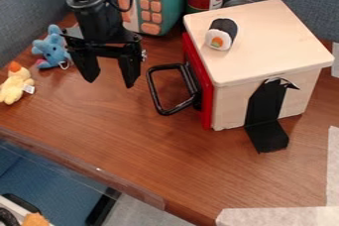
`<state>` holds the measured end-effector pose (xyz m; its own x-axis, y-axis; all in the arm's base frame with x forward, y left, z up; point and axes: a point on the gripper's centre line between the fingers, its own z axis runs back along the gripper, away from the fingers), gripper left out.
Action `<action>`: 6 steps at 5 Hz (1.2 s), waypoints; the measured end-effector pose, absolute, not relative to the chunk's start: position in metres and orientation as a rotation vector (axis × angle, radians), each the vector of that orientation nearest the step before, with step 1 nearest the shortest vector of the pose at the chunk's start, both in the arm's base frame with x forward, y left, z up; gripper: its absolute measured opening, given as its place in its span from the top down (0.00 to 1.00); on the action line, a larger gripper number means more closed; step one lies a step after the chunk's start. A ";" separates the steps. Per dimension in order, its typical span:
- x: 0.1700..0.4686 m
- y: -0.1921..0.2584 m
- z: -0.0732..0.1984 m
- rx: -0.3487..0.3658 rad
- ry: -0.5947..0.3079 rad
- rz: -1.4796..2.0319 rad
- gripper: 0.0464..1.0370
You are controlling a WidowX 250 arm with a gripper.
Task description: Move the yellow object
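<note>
Yellow plush toy (15,87), orange-tipped, white tag (28,89) at its side, lies on the bench (126,141); the gripper (110,83) hangs with jaws spread.

Blue plush (49,49); sushi (222,33) on box (271,41)

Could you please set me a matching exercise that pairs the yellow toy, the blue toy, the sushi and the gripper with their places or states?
Column one:
1. Yellow toy
2. Blue toy
3. Sushi
4. Gripper

Column two:
A. Open and holding nothing, over the table
B. Closest to the picture's left edge
C. On top of the wooden box
D. On the table, the farther of the two soft toys from the camera

Right pairs: 1-B, 2-D, 3-C, 4-A
</note>
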<state>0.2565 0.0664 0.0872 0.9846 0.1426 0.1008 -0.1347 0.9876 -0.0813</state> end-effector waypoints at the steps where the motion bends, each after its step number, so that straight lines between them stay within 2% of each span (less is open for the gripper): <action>1: 0.255 0.065 0.081 -0.084 -0.083 0.139 0.04; 3: 0.221 0.145 0.081 -0.079 -0.112 0.320 0.04; 4: 0.211 0.186 0.077 -0.011 -0.097 0.350 0.04; 5: 0.210 0.217 0.074 0.072 -0.095 0.324 0.04; 6: 0.216 0.243 0.070 0.145 -0.056 0.323 0.04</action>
<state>0.2157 0.2433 0.0705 0.9468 0.3124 0.0778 -0.3204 0.9379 0.1332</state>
